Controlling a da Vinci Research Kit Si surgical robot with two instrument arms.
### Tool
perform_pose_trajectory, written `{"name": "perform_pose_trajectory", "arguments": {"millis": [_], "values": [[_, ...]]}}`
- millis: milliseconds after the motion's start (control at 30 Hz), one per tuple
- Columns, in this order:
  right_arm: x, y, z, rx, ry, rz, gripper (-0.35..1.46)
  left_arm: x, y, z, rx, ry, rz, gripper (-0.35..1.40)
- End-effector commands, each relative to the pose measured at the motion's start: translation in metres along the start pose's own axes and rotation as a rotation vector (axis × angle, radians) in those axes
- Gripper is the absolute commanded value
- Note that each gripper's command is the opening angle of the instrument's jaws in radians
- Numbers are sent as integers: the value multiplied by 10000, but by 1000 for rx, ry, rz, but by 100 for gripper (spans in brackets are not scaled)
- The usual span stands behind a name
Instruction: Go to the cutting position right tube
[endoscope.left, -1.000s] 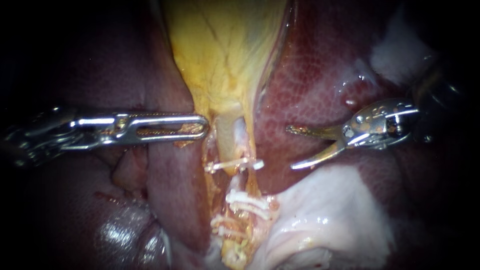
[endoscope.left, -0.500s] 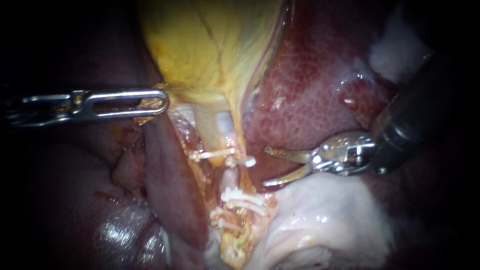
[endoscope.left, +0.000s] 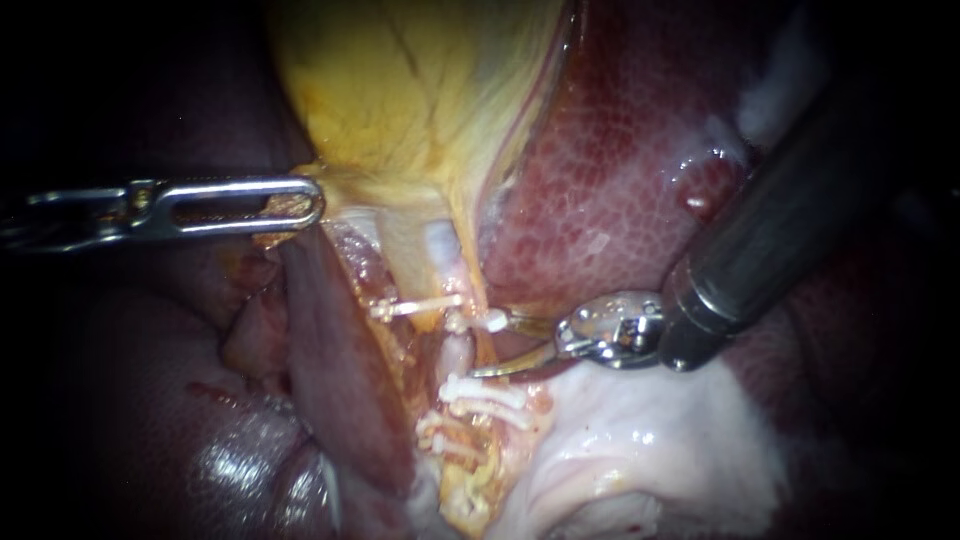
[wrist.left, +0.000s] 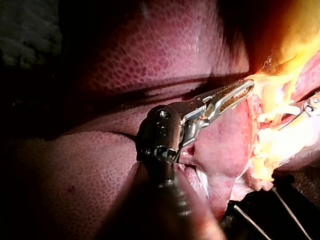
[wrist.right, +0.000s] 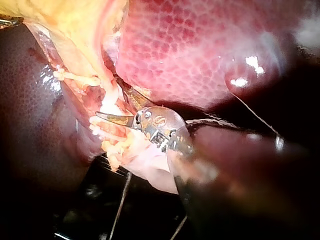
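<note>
Clearly, the right instrument (endoscope.left: 492, 346), a dark shaft ending in two slim curved metal blades, has its jaws parted and grips nothing. The blade tips sit just beside the pale pink right tube (endoscope.left: 455, 350). They meet it on the stretch between a single white plastic clip (endoscope.left: 492, 321) above the upper blade and a cluster of white clips (endoscope.left: 485, 395) under the lower one. The endoscope does not show whether the tips reach around the tube or only stand at its side.

The left instrument (endoscope.left: 310, 203), silver with long slotted jaws, is clenched on the lower edge of the yellow, veined gallbladder (endoscope.left: 420, 90), well apart from the other tool. Behind the right instrument's shaft lies the dark red, mottled liver (endoscope.left: 620, 180). Under its wrist spreads a glistening whitish sheet of tissue (endoscope.left: 650, 440).

Only the left wrist view shows the toothed inner faces of the left instrument (wrist.left: 244, 89) pinching yellow tissue, with the right instrument's metal tip (wrist.left: 312, 105) beyond them. The right wrist view shows the right instrument (wrist.right: 111, 101) from behind, blades apart. Below the tissue beside it, thin pale strands (wrist.right: 120, 200) cross a black ground that the endoscope does not take in.
</note>
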Motion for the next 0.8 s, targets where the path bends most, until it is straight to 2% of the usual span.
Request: {"name": "perform_pose_trajectory", "arguments": {"millis": [33,233,367,567,800], "values": [[0,-2,0,11,0,-4,140,-1,1,0,0,1,0,-35],[2,-12,5,83,-20,-9,128,-3,11,1,-2,-1,0,-35],[7,-13,19,124,-7,1,126,-3,13,2,-2,-1,0,-35],[14,-13,38,145,1,10,126,-3,13,5,-4,-2,0,-35],[18,-12,43,150,8,12,126,-3,12,7,-5,-3,-1,-35]]}}
